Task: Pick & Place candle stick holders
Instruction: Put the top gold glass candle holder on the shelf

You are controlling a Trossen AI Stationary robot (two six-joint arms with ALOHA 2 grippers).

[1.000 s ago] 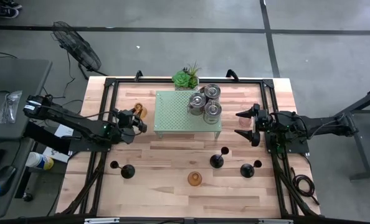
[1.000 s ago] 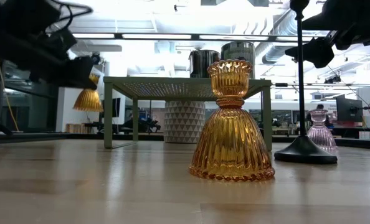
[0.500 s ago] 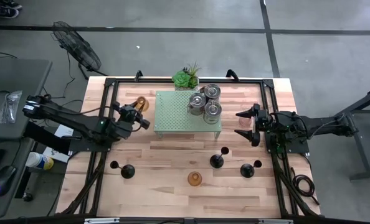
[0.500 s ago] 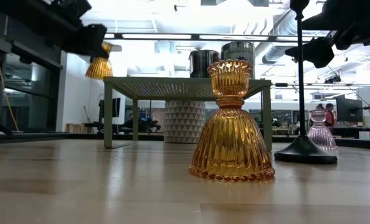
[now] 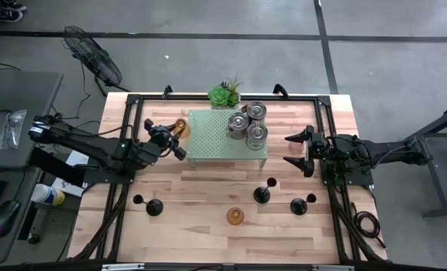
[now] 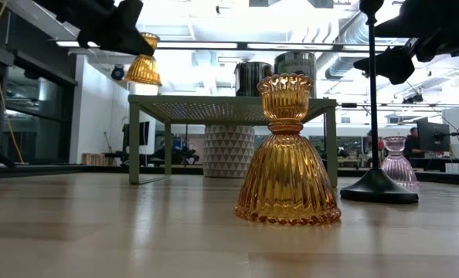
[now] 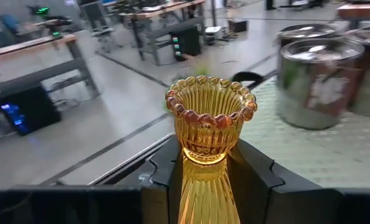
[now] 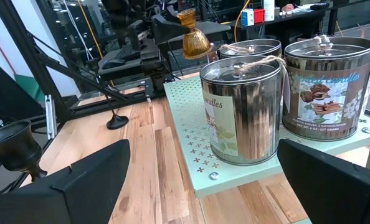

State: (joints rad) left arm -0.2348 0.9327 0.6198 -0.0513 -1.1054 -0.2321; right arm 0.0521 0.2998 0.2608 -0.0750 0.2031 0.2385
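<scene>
My left gripper [image 5: 175,138] is shut on an amber glass candle holder [image 7: 210,124], held in the air beside the left end of the pale green perforated stand [image 5: 208,143]. This holder also shows in the low view [image 6: 143,68] and the right wrist view [image 8: 194,37]. My right gripper [image 5: 299,153] is open and empty, right of the stand. Three silvery tin holders [image 5: 248,124] stand on the stand. A second amber holder [image 6: 287,154] stands on its wide base on the table. Three black holders [image 5: 263,193] [image 5: 300,204] [image 5: 150,206] stand on their round bases. My left gripper pinches the amber holder between its two fingers [image 7: 255,171], on the ribbed body just under the cup [image 7: 205,163]. The fingers come from the table's left. The holder is about upright, cup up, lifted clear of the table, above the level of the stand's top.
A green spiky potted plant [image 5: 224,94] stands behind the stand at the far edge. A pink glass holder [image 6: 394,162] stands on the table near my right gripper. A black frame [image 5: 133,102] runs along the table's edges. Bare wood lies near the front edge.
My left gripper has gone up and toward the stand and the far edge, carrying the amber holder. The holder has risen from below the stand's top to above it and stays about upright.
</scene>
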